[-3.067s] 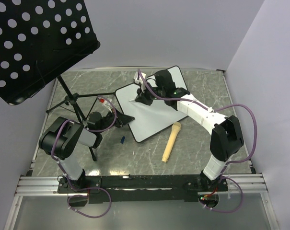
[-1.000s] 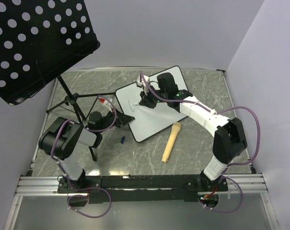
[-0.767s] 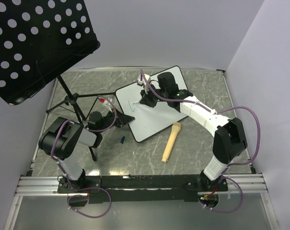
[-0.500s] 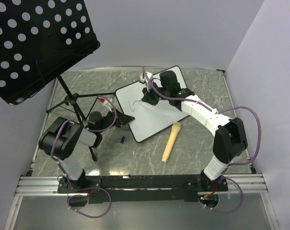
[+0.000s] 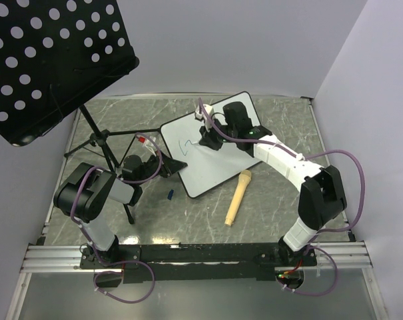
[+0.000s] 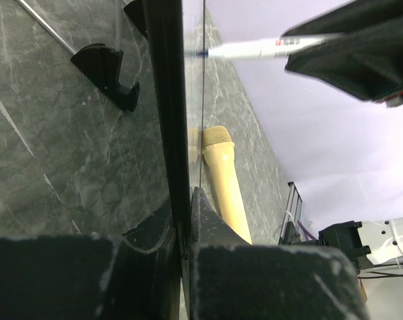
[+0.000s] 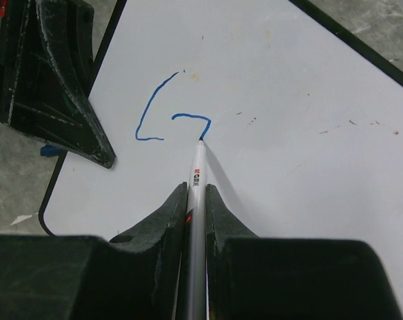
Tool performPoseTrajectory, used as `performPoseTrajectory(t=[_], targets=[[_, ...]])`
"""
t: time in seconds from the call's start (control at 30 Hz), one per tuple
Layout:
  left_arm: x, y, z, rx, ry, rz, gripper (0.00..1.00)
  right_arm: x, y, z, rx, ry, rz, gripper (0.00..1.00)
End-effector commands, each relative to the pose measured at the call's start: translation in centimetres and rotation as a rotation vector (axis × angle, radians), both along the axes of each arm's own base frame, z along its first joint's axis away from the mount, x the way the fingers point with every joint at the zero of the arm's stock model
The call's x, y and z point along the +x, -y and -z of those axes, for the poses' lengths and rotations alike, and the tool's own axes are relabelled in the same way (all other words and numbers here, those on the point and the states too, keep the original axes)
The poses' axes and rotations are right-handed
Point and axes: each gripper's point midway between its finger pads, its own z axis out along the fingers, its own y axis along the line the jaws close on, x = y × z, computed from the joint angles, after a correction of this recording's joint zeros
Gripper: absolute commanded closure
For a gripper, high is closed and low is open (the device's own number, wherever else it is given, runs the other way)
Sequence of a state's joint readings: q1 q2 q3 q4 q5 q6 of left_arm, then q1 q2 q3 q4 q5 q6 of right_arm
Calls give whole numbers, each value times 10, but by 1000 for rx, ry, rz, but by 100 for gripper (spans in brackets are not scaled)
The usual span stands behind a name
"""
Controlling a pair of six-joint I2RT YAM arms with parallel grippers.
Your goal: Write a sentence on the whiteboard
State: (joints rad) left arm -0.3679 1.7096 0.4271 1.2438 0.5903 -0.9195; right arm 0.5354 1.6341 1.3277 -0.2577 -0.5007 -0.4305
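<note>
Sentence [image 7: 191, 116] barely begun: one long curved blue stroke plus short hooked stroke, toward left end of whiteboard [image 5: 209, 167]. Whiteboard sits askew mid-table, toward far side. Marker [image 7: 195, 180] tip touches end of hooked stroke. Right gripper [image 7: 194, 195] clamped narrow on marker barrel. Left gripper [image 6: 183, 220] pinched tight on whiteboard's near-left edge. Beige microphone [image 5: 237, 199] lies on table [image 5: 281, 113] just beside whiteboard's near edge — black perforated music stand [image 5: 48, 60] at far left.
</note>
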Motion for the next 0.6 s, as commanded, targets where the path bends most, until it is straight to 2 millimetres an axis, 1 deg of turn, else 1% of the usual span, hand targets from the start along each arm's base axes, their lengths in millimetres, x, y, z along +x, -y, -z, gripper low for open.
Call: performPoseTrajectory(t=[0.0,0.13,0.27,0.57], targets=[[1,9,-48,-22,246,49,99,-12,13,-2,-18,4,0,100],[2,9,-48,-24,247,47,99,-21,11,2,-12,-23,-25,100],[2,10,-48,-24,245,50,99,-26,7,3,-8,-37,-42,100],[1,10,-49,-26,246,55,99,-31,-16,-2,5,-47,-82,100]])
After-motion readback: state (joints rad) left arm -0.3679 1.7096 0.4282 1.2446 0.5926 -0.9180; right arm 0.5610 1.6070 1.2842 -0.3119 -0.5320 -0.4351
